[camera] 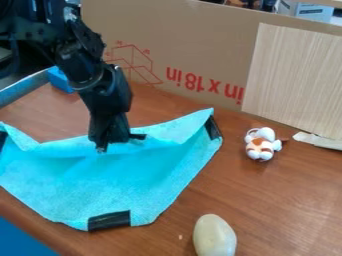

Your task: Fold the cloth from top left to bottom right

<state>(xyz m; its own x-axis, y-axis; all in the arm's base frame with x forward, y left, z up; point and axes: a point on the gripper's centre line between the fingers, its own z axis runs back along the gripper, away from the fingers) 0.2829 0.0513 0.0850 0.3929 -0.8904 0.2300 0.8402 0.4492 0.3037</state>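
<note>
The light-blue cloth (127,180) is spread across the left part of the wooden table (287,200), its upper edge creased and turned over in a loose band. The gripper (115,140) is placed at the middle of that band, close against the fabric. Whether its jaws are apart, together or clamped on the cloth cannot be told.

If only a thin pinch is taken, the band may be lost partway and a half-made fold left. If the pull is made too low, the whole cloth could be dragged instead of folded, since it is limp and nothing is seen weighing it down. The lower layer might be caught too — a bunch rather than a fold would then be made. The dark patches at the right corner (212,127) and bottom corner (109,220) might be left out of line if the lift is made askew.

Of containers, little can be named: a cardboard panel (200,55) is stood behind, perhaps a box's side — any contents are hidden. The blue block (59,80) is set near a greyish rim (27,89), possibly a tray's or sink's. A small toy (260,145) and a pale stone-like object (214,236) are placed to the right, apart from the cloth.
</note>
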